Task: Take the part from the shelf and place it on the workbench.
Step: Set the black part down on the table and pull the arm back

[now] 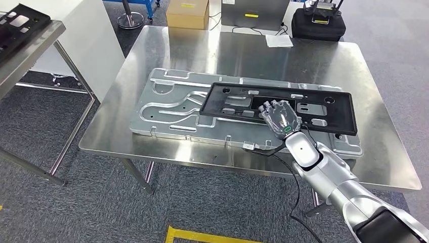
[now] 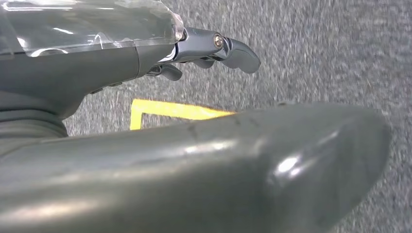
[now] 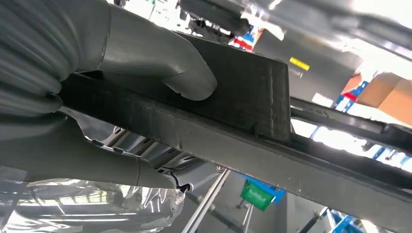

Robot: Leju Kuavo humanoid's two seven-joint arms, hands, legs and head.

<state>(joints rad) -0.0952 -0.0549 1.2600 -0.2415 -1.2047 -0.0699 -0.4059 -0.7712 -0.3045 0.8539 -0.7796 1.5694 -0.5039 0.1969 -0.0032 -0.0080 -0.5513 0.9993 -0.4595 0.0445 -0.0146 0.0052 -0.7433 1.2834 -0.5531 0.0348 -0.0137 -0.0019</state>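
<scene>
Holding the black part (image 1: 283, 107) by its near long edge, our right hand (image 1: 281, 117) has its thumb (image 3: 165, 63) on one face and the fingers wrapped over the rail. The part sits over the silver plate (image 1: 167, 104) on the workbench (image 1: 243, 50), its left end overlapping the plate; we cannot tell from the head view whether it rests fully or is tipped up at the held edge. We judge it a long, thin moulded frame: light, fairly stiff, likely to flex or swing if gripped off-centre. The present hold near mid-length looks sound. Smooth plastic may slip, so a gentle release is advised. Open bench lies beyond and to the right; the near bench edge is close. Our left hand (image 2: 209, 48) hangs over carpet, fingers open, holding nothing.
</scene>
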